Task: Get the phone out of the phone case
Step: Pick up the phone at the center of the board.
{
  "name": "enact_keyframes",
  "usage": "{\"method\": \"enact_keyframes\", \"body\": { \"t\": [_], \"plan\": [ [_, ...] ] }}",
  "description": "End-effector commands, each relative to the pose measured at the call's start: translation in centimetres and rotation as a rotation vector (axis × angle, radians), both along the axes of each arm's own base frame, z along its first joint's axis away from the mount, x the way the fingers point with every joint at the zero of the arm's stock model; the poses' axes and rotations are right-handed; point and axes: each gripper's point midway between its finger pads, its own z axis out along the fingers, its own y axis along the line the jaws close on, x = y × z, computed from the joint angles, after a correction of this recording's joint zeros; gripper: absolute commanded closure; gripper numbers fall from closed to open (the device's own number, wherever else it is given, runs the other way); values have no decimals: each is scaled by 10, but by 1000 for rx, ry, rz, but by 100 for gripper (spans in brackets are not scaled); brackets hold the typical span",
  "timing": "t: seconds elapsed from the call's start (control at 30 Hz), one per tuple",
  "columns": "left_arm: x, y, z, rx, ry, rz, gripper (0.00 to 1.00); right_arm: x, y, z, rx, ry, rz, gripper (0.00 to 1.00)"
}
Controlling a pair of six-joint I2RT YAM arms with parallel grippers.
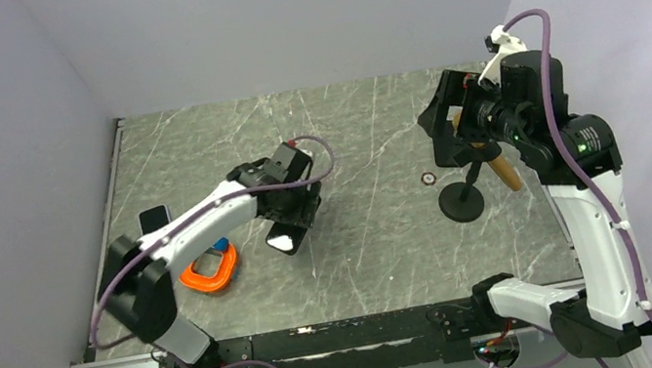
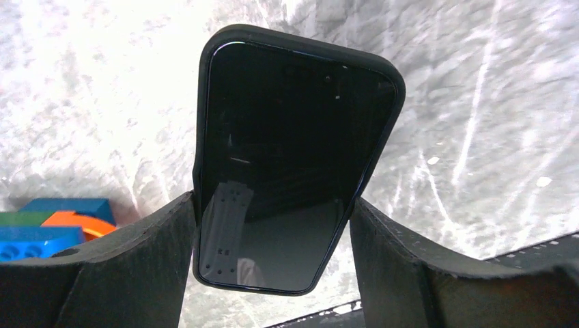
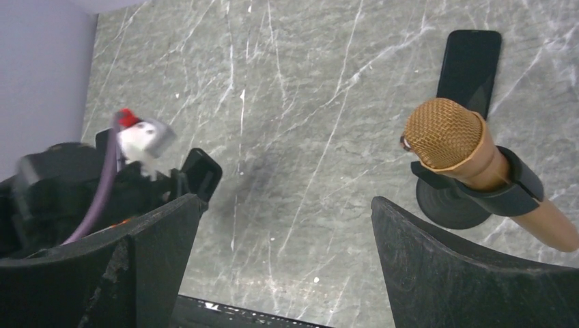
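Left wrist view shows the left pincer (image 2: 273, 205) narrowed to the width of the phone case (image 2: 300, 41). Its fingers press on both long edges near the middle, and the phone (image 2: 287, 150) sits fully inside. The pair seems to be held tilted just above the counter (image 1: 374, 137), left of centre. The case is matte black with a raised lip around a glossy dark screen that faces the camera. The right pincer (image 3: 287, 205) is wide open and empty, up beside the microphone (image 3: 444, 133). It probably needs to peel a free far corner of the lip while the left holds firm without pinning the phone in.
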Motion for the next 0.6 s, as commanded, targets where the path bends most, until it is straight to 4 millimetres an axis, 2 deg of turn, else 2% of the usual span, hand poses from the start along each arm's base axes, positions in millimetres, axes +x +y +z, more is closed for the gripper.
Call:
{"method": "enact_keyframes", "body": {
  "t": [0.0, 0.03, 0.07, 0.13, 0.23, 0.43, 0.57],
  "plan": [
    [-2, 6, 59, -153, -148, 96, 100, 11, 13, 7, 64, -2, 22, 0],
    [-3, 5, 65, -183, -163, 97, 100, 13, 16, 8, 76, -1, 29, 0],
    [-6, 6, 81, -236, -200, 101, 100, 15, 19, 8, 88, 3, 37, 0],
    [-11, 5, 101, -327, -247, 112, 100, 19, 27, 11, 114, 9, 56, 0],
    [-17, 1, 132, -483, -328, 114, 100, 24, 50, 12, 151, 23, 109, 1],
    [-23, 1, 180, -650, -441, 112, 100, 20, 126, -3, 218, 96, 285, 11],
    [-24, 1, 193, -664, -455, 100, 100, 9, 177, -16, 312, 150, 396, 15]
  ]
}}
